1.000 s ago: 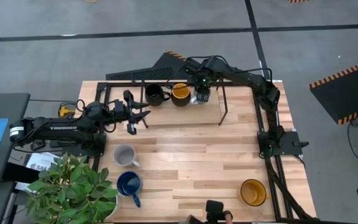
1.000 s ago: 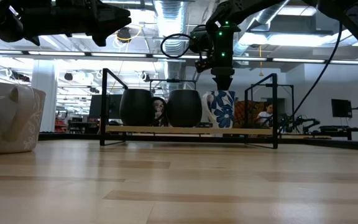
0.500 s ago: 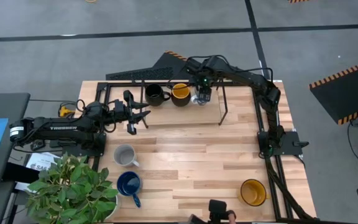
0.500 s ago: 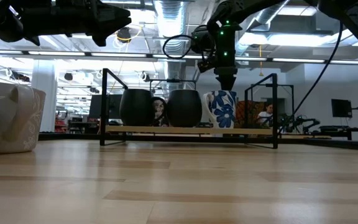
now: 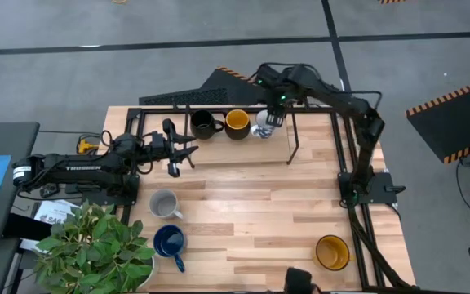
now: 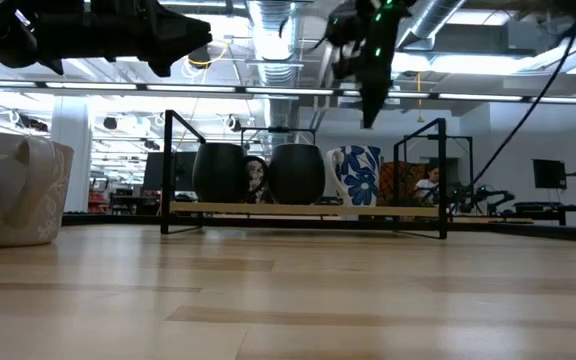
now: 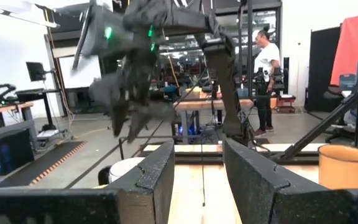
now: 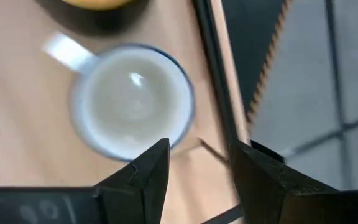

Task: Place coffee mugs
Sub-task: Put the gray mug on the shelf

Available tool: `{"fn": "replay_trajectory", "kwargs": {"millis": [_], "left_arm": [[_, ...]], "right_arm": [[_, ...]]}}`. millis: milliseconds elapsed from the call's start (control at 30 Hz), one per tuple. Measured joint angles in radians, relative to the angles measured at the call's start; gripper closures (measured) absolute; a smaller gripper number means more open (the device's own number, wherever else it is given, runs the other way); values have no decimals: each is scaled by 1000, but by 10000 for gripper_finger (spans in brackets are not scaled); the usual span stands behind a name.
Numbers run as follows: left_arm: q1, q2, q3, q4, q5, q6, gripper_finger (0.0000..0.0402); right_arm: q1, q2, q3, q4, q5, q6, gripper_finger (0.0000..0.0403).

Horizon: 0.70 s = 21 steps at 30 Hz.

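Hovering above white mug (image 5: 261, 129) on rack (image 5: 292, 145), right gripper (image 5: 277, 115) fingers apart, empty, left gripper (image 5: 188, 153) likewise.

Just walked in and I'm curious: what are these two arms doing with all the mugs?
They are lining mugs up on a low rack. The right gripper hangs open above a white mug standing on the rack beside a yellow mug and a black mug. The left gripper waits open, empty. Three mugs sit on the table.
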<state>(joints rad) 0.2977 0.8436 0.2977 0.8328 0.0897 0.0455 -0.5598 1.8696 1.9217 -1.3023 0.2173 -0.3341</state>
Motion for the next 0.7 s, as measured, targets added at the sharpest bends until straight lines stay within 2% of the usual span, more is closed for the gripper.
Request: {"fn": "replay_trajectory", "kwargs": {"millis": [133, 267, 367, 533, 700], "left_arm": [[0, 0, 0, -7, 0, 25, 274], [0, 0, 0, -9, 0, 21, 274], [0, 0, 0, -13, 0, 21, 274], [0, 0, 0, -13, 0, 20, 274], [0, 0, 0, -13, 0, -2, 274]], "right_arm": [[1, -105, -32, 36, -209, 46, 209], [32, -259, -181, 192, -335, 49, 209], [71, -389, -361, 356, -375, 58, 209], [166, -596, -688, 665, -378, 92, 209], [271, -744, -941, 997, -377, 143, 209]]}}
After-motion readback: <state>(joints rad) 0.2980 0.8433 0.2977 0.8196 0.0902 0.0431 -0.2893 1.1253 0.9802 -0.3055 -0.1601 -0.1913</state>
